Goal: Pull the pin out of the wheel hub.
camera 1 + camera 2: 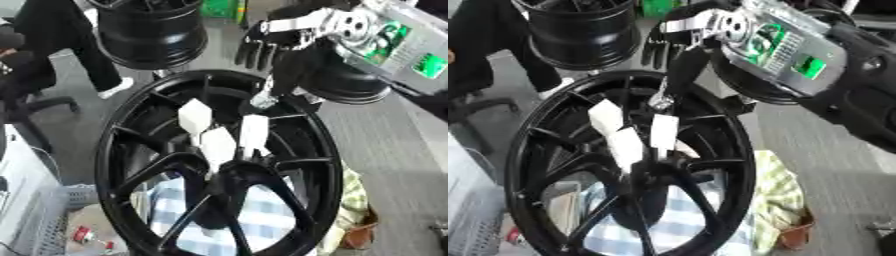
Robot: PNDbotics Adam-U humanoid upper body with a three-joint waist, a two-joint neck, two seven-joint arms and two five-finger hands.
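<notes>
The robot's right hand (pixel 267 47), black with a silver wrist joint, comes in from the upper right and hangs above the top of the large glossy black spoked wheel hub (pixel 114 150). Most of its fingers (pixel 249 52) point downward, fairly straight and close together, holding nothing; a longer dark part of the hand reaches lower, down to a small silvery piece (pixel 261 101) just inside the hub's upper rim. Whether that piece is the pin or a part of the hand itself cannot be told, nor whether the hand pinches anything there. The hub lies roughly flat, face up, and fills the middle of both views, its thin spokes running from the rim to a dark centre. Three white, cube-shaped blocks (pixel 217 131) sit on the spokes just above the centre, clustered together. Behind the hub's lower half lies a blue-and-white checked cloth (pixel 262 212), with a yellow-green cloth (pixel 776 192) beside it on the right. A second black wheel rim (pixel 149 32) stands behind, at the upper left. The forearm (pixel 785 45) carries a silver panel with green patches.
</notes>
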